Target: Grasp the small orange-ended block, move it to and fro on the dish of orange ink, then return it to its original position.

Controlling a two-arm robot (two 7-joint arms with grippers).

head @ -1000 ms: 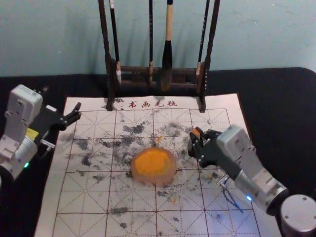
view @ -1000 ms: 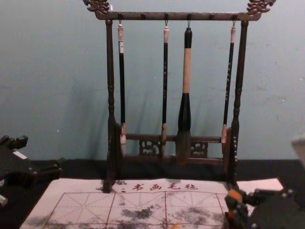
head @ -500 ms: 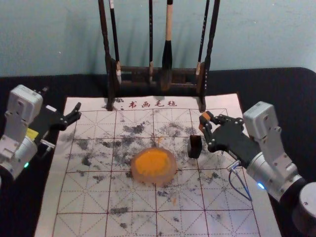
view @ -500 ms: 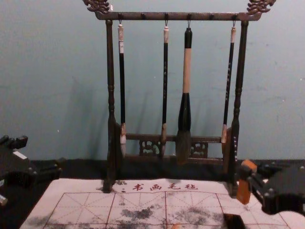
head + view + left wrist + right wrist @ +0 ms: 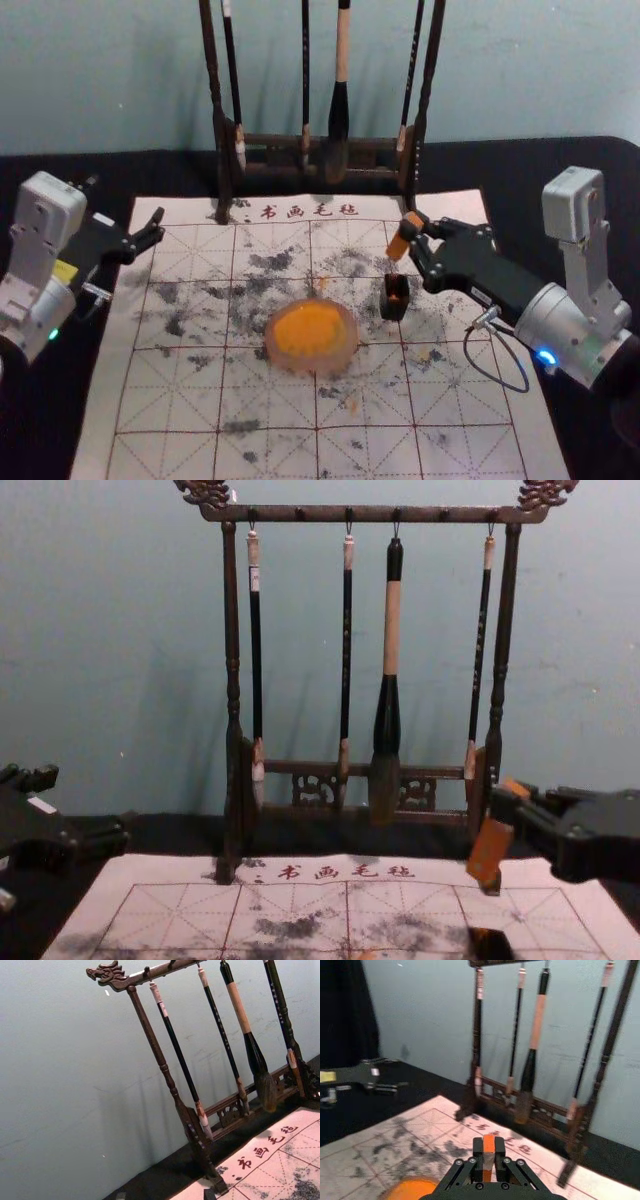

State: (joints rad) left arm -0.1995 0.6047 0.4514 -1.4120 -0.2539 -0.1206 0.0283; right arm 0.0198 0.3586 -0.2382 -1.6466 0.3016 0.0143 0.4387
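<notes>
My right gripper (image 5: 415,236) is shut on the orange-ended block (image 5: 400,240), holding it tilted above the mat, behind the small dark holder (image 5: 394,299). From the chest view, the block (image 5: 488,851) slants in the fingers of the right gripper (image 5: 510,818), over the holder (image 5: 491,943). The right wrist view has the block (image 5: 489,1150) pinched upright between the fingertips of the right gripper (image 5: 489,1156). The dish of orange ink (image 5: 311,335) lies on the mat, left of the holder. The left gripper (image 5: 151,228) stays parked at the left, open.
A wooden rack (image 5: 280,145) with several hanging brushes stands at the back, its feet on the rear of the mat. The gridded, ink-stained mat (image 5: 180,400) lies on the black table (image 5: 560,220).
The right gripper has lifted the block up out of the dark holder, which its arm partly hid before, and swung it into a tilt. The left arm has not moved.
</notes>
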